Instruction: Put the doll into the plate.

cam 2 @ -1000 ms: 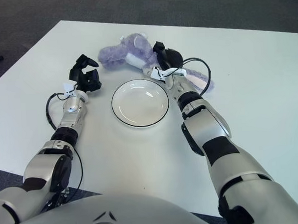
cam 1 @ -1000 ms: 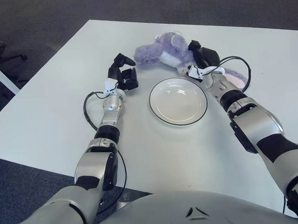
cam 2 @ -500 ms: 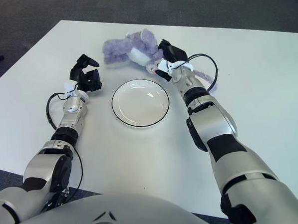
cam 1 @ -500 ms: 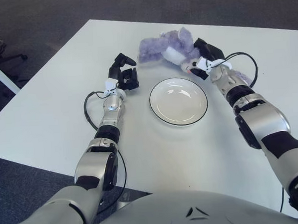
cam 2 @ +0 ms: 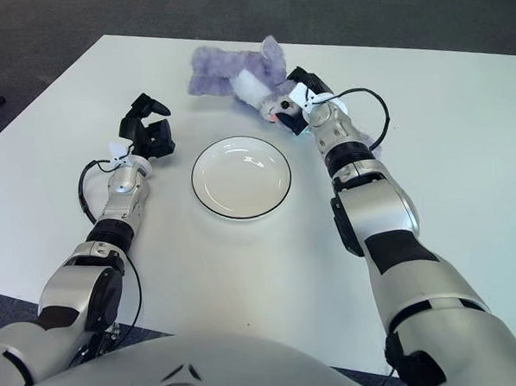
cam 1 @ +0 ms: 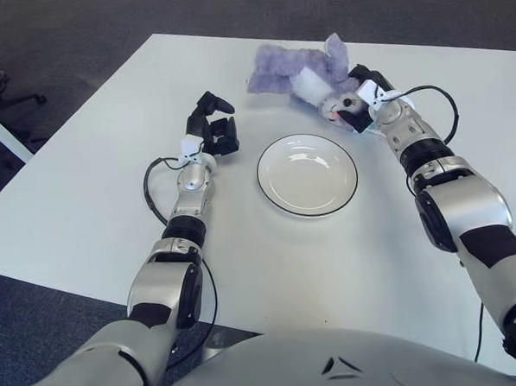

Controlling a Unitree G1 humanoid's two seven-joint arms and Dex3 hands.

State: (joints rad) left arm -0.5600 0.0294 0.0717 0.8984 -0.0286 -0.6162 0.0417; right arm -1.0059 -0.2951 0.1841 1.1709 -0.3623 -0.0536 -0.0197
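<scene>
A fluffy purple and white doll (cam 1: 299, 74) hangs just above the table's far side, beyond the plate. My right hand (cam 1: 363, 101) is shut on its right end, near the pink snout. The white plate (cam 1: 307, 175) with a dark rim lies bare in the middle of the table, in front of the doll. My left hand (cam 1: 211, 130) shows left of the plate, its fingers curled and holding nothing.
The white table (cam 1: 92, 167) stretches to all sides of the plate. Dark carpet lies beyond its far edge. A black cable (cam 1: 439, 106) loops off my right wrist. Another cable (cam 1: 154, 185) curves beside my left forearm.
My right hand has lifted the doll off the table and carried it up and slightly right. The left hand and the plate have stayed put.
</scene>
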